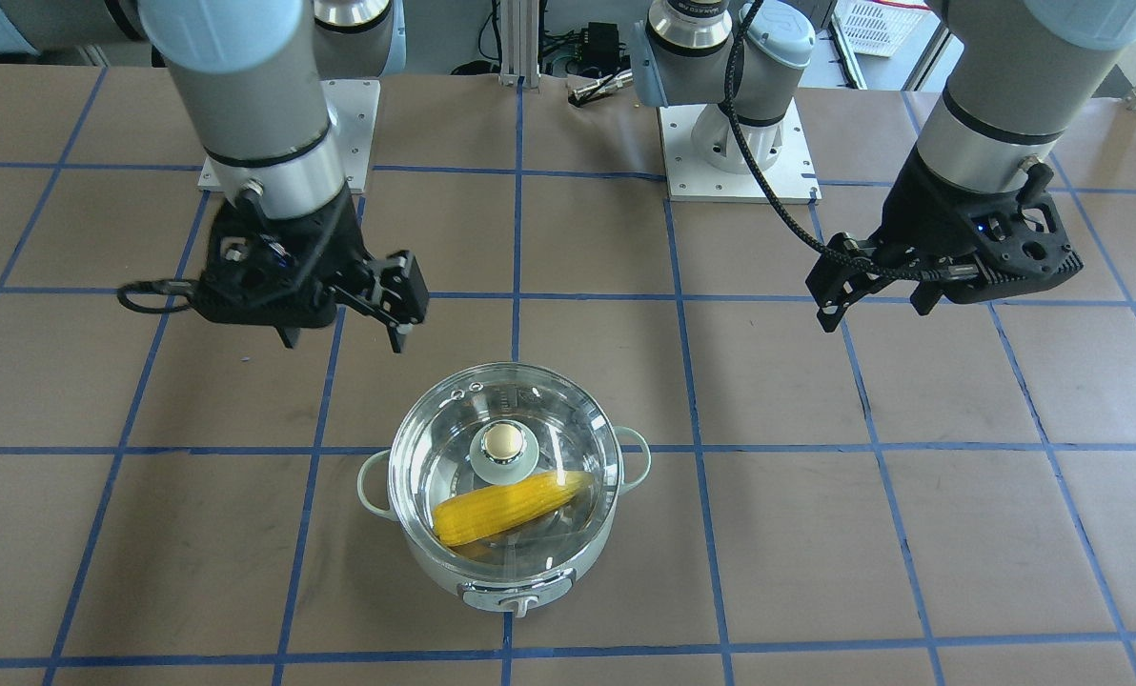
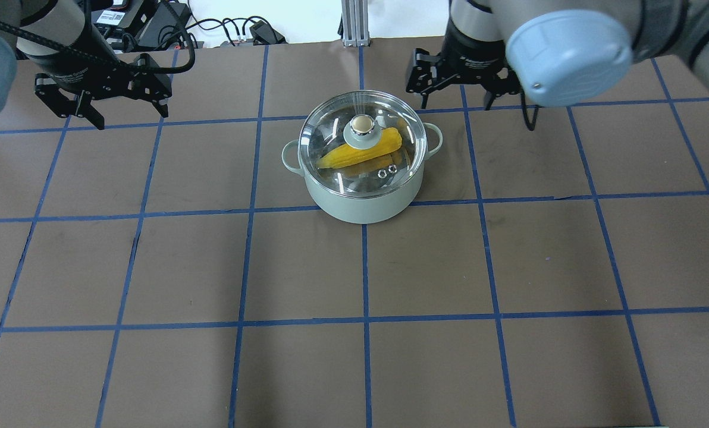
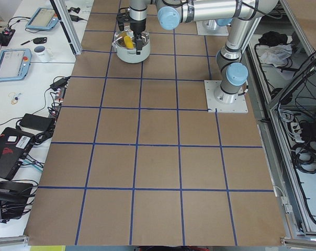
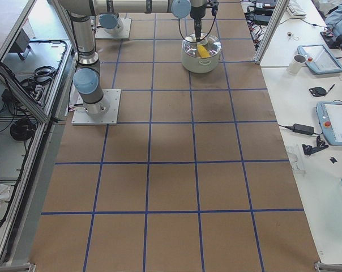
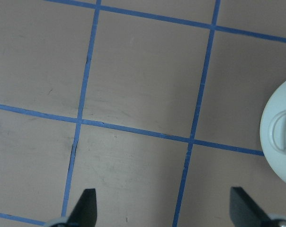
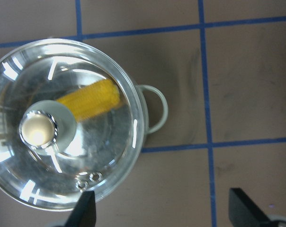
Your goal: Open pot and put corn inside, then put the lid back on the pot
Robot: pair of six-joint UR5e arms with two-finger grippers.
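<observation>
The pale mint-green pot (image 1: pixel 492 575) stands on the table with the clear glass lid (image 1: pixel 568 419) seated on it. The yellow corn (image 1: pixel 511 507) lies inside, seen through the glass below the beige knob (image 1: pixel 503 440). My right gripper (image 1: pixel 344 333) hangs open and empty above the table, beside the pot toward the robot's base. Its wrist view looks down on the lid (image 6: pixel 110 156) and the corn (image 6: pixel 91 99). My left gripper (image 1: pixel 873 307) is open and empty, well off to the pot's side. Its wrist view shows only the pot's edge (image 5: pixel 280 137).
The brown table is marked with blue tape gridlines (image 2: pixel 363 267). The two arm base plates (image 1: pixel 740 143) sit at the robot's side of it. Cables and electronics (image 2: pixel 152 24) lie beyond the far edge. Desks with tablets (image 4: pixel 335 122) stand beside the table.
</observation>
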